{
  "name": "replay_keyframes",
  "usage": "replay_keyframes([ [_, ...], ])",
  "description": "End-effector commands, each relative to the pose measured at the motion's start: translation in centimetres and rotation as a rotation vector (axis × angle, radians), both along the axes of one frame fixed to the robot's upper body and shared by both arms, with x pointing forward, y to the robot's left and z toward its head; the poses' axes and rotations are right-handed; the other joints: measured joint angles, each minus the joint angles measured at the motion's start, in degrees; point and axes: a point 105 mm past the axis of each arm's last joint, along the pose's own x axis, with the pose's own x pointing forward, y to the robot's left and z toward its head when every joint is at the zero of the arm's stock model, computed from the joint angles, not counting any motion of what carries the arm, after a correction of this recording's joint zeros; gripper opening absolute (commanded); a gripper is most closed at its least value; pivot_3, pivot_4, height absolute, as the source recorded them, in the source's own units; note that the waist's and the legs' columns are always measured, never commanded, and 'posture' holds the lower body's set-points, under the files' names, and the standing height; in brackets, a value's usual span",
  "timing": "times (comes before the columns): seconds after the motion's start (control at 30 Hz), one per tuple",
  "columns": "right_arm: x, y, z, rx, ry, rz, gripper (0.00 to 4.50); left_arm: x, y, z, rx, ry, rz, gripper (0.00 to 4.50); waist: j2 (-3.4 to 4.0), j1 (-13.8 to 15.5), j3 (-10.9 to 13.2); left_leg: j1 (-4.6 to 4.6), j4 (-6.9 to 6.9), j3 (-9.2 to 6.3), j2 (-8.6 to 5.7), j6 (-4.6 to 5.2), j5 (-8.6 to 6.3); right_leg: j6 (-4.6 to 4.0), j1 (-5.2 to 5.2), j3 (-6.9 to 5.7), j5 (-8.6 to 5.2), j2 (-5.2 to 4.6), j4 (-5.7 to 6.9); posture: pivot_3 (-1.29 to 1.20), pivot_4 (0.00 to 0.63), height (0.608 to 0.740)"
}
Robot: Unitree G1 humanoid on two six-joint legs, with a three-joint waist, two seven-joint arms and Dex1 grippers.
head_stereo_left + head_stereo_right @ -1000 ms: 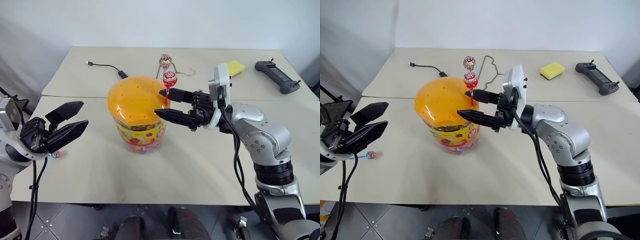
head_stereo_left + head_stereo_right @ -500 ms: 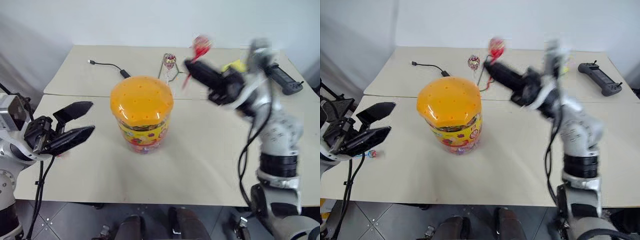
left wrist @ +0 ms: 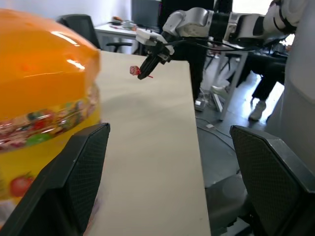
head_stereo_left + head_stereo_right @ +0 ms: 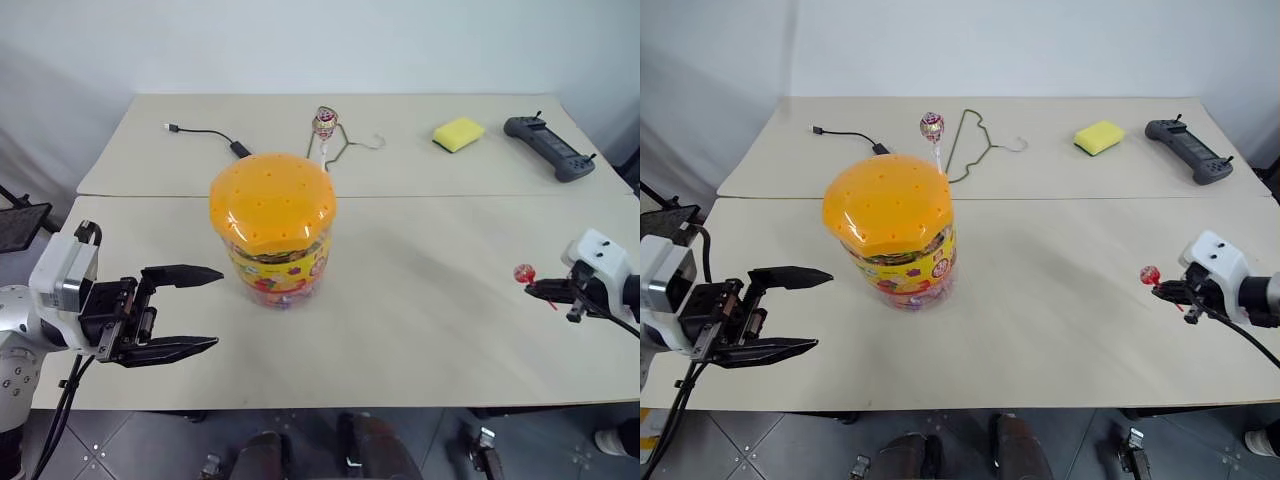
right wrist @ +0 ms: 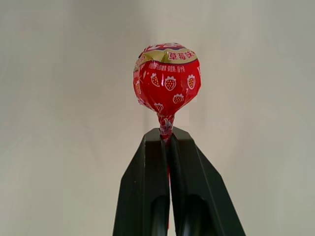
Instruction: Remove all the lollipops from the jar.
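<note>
Right gripper (image 5: 167,142) clamped tight on the stick of a red lollipop (image 5: 167,78), wrapper printed with small strawberries, candy head just past the fingertips and raised above the near table (image 4: 420,320). Seen from the head low at the right edge, well apart from the jar (image 4: 272,225), which stood upright far off toward the other arm with its domed orange lid (image 4: 270,198) on. Left gripper (image 4: 190,310) spread wide and empty, fingers level and aimed toward the jar, just short of its side without touching. Beyond the jar from that gripper, a second lollipop (image 4: 325,122) still upright in the lid's far edge. Farther back on the rear table (image 4: 130,160), a wire hanger (image 4: 352,146), a black cable (image 4: 208,134), a yellow sponge (image 4: 459,133) and a black controller (image 4: 549,147).
</note>
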Motion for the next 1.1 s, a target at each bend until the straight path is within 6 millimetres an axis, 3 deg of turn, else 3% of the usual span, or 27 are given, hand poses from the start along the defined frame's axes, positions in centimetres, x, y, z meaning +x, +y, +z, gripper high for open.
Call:
replay_keyframes([
  [0.03, -0.5, -0.8, 0.4, 0.011, 0.000, -0.006, 0.53, 0.4, -0.1, 0.5, -0.009, -0.057, -0.003, 4.14, 0.00, 0.28, 0.00, 0.17, -0.01, 0.00, 0.02, -0.01, 0.00, -0.01, 0.18, 0.02, -0.01, 0.02, 0.00, 0.00, 0.150, 0.740],
  [0.2, 0.0, -0.3, 1.2, 0.088, -0.035, 0.001, 2.09, 0.7, 0.1, 0.6, -0.016, -0.037, -0.001, 4.14, 0.00, 0.55, 0.00, 0.18, -0.02, 0.04, 0.01, 0.02, -0.02, 0.01, 0.19, 0.09, 0.00, 0.01, -0.02, 0.00, 0.150, 0.740],
  [0.3, 1.4, 4.0, 6.1, 0.332, -0.257, 0.149, 3.09, 1.2, 0.9, 1.8, -0.160, -0.022, 0.088, 4.14, 0.01, 0.17, 0.00, 0.15, -0.02, 0.06, 0.04, 0.03, -0.04, 0.02, 0.15, 0.12, 0.00, 0.01, -0.03, 0.00, 0.150, 0.740],
  [0.4, 0.9, 9.3, 10.9, 0.629, -0.438, 0.357, 4.05, 1.8, 2.2, 2.9, -0.311, -0.040, 0.216, 4.14, 0.01, 0.03, 0.01, 0.19, -0.03, 0.05, 0.12, -0.05, -0.04, 0.04, 0.16, 0.12, 0.01, 0.05, 0.07, 0.00, 0.150, 0.740],
  [0.57, 1.6, 16.7, 13.4, 0.802, -0.483, 0.514, 4.05, 3.1, 5.1, 2.8, -0.504, -0.033, 0.439, 4.14, -0.02, 0.56, 0.00, 0.23, 0.01, -0.05, 0.19, -0.21, -0.05, 0.04, 0.16, 0.05, 0.01, 0.10, 0.22, 0.00, 0.150, 0.740],
  [0.8, 4.5, 26.1, 15.7, 0.833, -0.408, 0.554, 4.05, 3.4, 3.7, 1.9, -0.463, 0.003, 0.412, 4.14, -0.03, 0.49, 0.00, 0.04, 0.03, -0.06, 0.07, -0.15, -0.06, 0.03, -0.13, 0.01, 0.01, -0.09, 0.33, 0.00, 0.150, 0.740],
  [1.03, 3.9, 30.7, 16.6, 0.897, -0.298, 0.653, 4.05, 3.2, 2.7, 2.9, -0.461, -0.022, 0.366, 4.14, -0.18, 0.55, -0.09, -0.83, 0.17, -0.33, 0.03, -0.12, -0.08, 0.07, -0.79, -0.22, 0.04, -0.18, 0.41, 0.00, 0.150, 0.740],
  [1.1, 4.0, 30.9, 16.7, 0.891, -0.309, 0.663, 3.66, 3.0, 2.6, 3.2, -0.470, -0.032, 0.360, 4.14, -0.19, 0.52, -0.09, -0.86, 0.16, -0.33, 0.03, -0.10, -0.09, 0.12, -0.79, -0.23, 0.07, -0.18, 0.43, 0.00, 0.150, 0.740],
])
